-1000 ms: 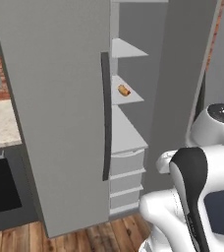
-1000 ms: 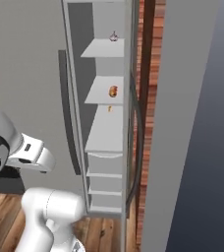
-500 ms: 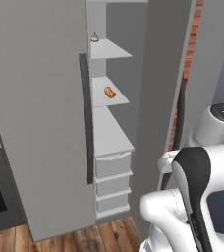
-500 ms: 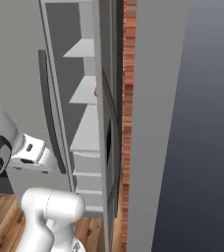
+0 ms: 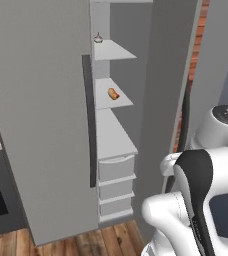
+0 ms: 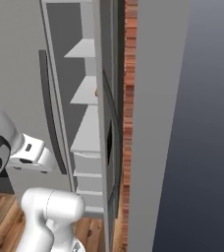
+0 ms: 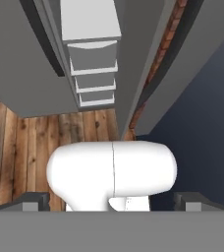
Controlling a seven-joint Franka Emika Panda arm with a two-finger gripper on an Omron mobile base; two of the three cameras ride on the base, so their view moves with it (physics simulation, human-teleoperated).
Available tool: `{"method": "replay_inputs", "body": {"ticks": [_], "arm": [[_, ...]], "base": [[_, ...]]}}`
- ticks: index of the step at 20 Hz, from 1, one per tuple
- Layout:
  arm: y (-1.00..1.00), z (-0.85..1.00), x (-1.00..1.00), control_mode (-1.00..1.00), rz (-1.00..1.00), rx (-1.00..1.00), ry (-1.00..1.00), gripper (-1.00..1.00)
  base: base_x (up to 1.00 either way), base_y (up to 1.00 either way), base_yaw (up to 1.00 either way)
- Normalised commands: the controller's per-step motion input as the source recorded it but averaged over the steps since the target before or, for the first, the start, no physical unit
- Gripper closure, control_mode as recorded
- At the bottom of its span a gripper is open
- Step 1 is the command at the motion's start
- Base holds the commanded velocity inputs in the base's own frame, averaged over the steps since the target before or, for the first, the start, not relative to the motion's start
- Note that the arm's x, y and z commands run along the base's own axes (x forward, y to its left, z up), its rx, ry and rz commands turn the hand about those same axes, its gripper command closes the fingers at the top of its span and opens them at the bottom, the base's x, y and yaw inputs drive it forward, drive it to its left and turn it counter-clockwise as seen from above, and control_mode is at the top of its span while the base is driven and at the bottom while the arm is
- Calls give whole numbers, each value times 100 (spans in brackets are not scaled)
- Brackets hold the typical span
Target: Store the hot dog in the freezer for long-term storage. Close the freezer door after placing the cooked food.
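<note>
Kitchen fridge: hot dog (image 5: 113,93) already on a freezer (image 5: 117,140) shelf; freezer door (image 5: 161,100) ajar, handle right of the released, empty fingers (image 7: 37,201).

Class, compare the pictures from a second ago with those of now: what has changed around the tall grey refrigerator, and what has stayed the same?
The whole scene has shifted in both base views, so the base and its cameras moved; no thing visibly did. The tiny tan-orange hot dog stays on its shelf in the freezer, the plain grey freezer door still stands open, and the gripper stays open and empty.
</note>
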Motion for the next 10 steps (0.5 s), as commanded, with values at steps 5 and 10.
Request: {"method": "replay_inputs", "body": {"ticks": [5,10], "arm": [[0,0,0,100,0,0,0,-100],[0,0,0,100,0,0,0,-100]], "base": [[6,-3,21],[11,-2,15]]}}
